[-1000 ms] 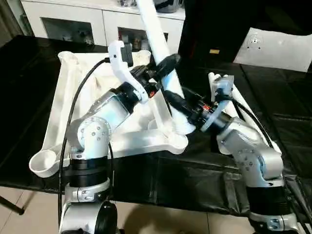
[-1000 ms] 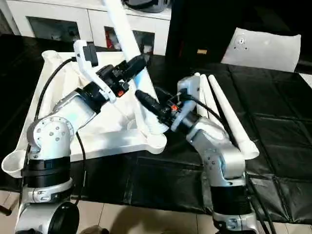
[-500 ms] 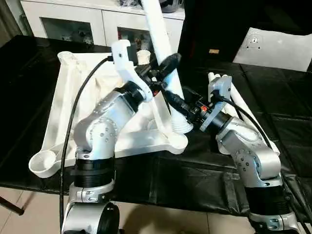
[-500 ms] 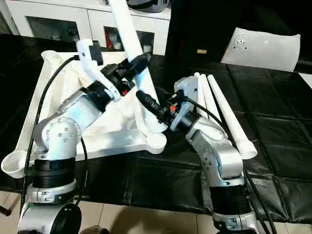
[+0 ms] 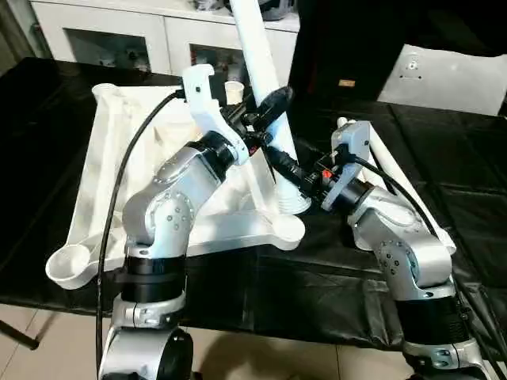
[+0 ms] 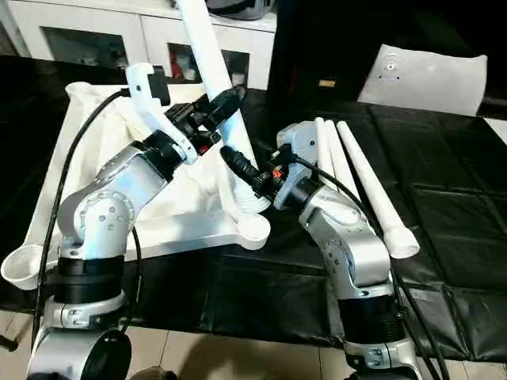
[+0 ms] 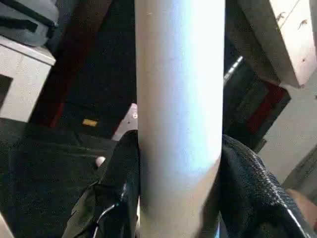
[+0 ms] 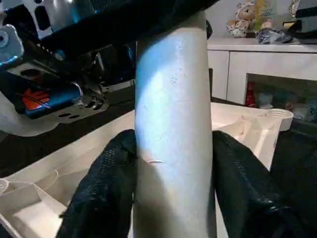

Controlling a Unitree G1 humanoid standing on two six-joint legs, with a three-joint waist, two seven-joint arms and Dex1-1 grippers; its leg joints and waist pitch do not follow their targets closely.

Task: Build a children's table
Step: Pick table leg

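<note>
Leg point(image 5: 261, 71) is held clear of tabletop's point(image 5: 103, 158) near-edge socket point(image 5: 291, 207).

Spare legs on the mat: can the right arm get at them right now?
Probably not yet: the right gripper is shut on the upright leg. The spare legs lie unobstructed beside that arm.
</note>
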